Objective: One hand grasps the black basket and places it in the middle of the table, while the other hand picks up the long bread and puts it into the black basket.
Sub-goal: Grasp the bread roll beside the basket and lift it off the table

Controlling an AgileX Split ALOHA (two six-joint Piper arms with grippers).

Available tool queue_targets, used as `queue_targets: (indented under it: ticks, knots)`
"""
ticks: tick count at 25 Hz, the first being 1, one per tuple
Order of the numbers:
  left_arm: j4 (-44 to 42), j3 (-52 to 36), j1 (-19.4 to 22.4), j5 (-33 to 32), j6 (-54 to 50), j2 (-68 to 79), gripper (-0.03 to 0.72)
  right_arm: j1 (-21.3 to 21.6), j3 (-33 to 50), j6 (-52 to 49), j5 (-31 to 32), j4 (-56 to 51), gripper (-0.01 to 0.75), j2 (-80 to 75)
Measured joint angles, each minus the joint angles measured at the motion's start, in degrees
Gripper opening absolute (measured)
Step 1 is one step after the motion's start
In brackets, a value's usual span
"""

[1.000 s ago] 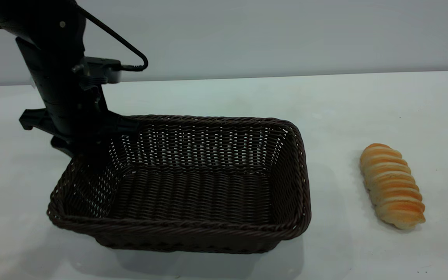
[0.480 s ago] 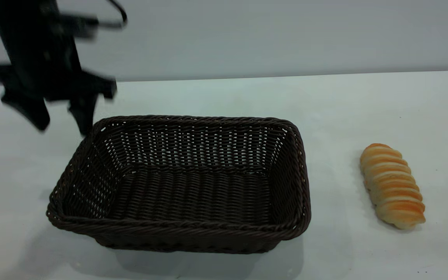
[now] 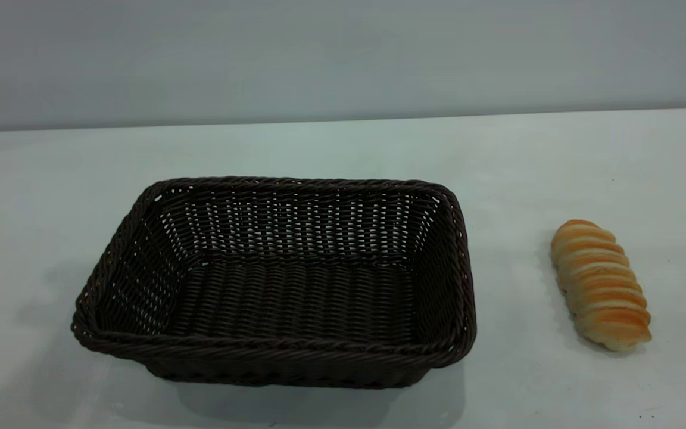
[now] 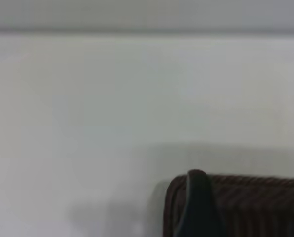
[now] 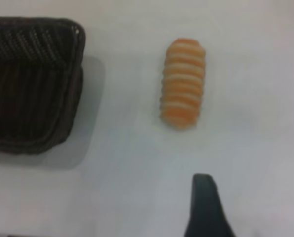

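The black basket [image 3: 459,262] stands on the table [image 3: 343,149] left of centre, empty and free of any gripper. The long bread [image 3: 600,285] lies ridged side up on the table to the basket's right, apart from it. Neither gripper shows in the exterior view. In the left wrist view one finger [image 4: 197,200] of my left gripper [image 4: 152,224] hangs above the basket's rim [image 4: 255,197], holding nothing. In the right wrist view one finger [image 5: 206,207] of my right gripper [image 5: 152,219] hovers above bare table, short of the bread [image 5: 182,81] and the basket's end [image 5: 33,84].
A grey wall runs behind the table's far edge [image 3: 343,119]. Bare table lies between the basket and the bread and all around them.
My left gripper let go of the basket's left rim, opened, rose up, and went out of the exterior view. The basket and the bread have not moved.
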State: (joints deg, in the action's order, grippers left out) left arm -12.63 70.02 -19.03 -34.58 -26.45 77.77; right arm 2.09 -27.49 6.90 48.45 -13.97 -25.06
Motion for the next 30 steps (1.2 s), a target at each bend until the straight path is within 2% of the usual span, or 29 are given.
queue_targets:
  ticks: [4,13,17,25,30]
  knots:
    - [0.14,0.0,0.0,-0.41,0.93,-9.36,0.59,0.0,0.0,2.44,-9.7,-0.5,0.538,-10.58]
    - [2.04,0.0,0.0,-3.05,5.24,-27.0,0.59,0.0,-0.11,10.64,-26.11,-7.51,0.545,-38.51]
    - [4.22,0.0,0.0,-5.27,10.3,-33.17,0.59,-0.35,-2.43,16.11,-29.16,-13.25,0.545,-48.3]
    - [6.35,0.0,0.0,-16.19,14.15,-38.63,0.59,-0.47,-7.69,23.38,-33.47,-19.22,0.545,-60.3]
    - [9.8,0.0,0.0,-17.77,19.98,-41.46,0.59,-0.49,-8.14,24.98,-37.1,-20.95,0.545,-66.67]
